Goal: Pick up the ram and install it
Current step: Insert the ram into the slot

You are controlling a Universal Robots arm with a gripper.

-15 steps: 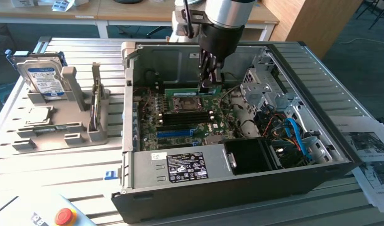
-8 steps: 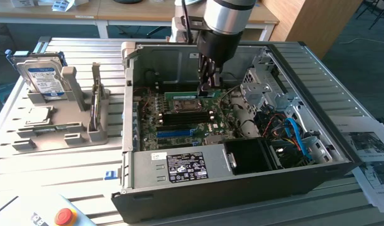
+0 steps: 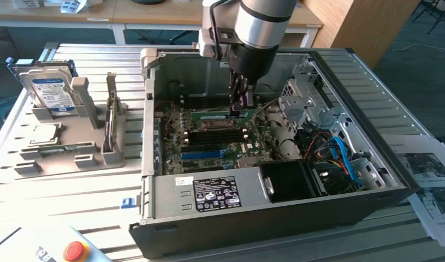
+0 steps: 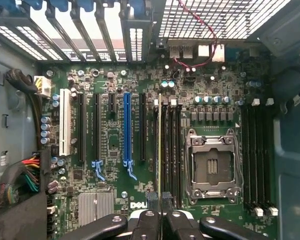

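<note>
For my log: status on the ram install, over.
Claw shut on ram. Ram inside case, at slots beside CPU socket; seating unclear. Nothing seen in the way.

tool (image 3: 237,111) pinched shut, pointing down

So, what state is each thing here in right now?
computer case: lying flat, side open.
ram: gripped, on edge at a slot beside the processor socket.
gripper: shut on the ram.
processor socket: empty.
hard drive: upright in its grey holder.

End of ram (image 4: 159,145) hidden in gripper (image 4: 159,200)
</note>
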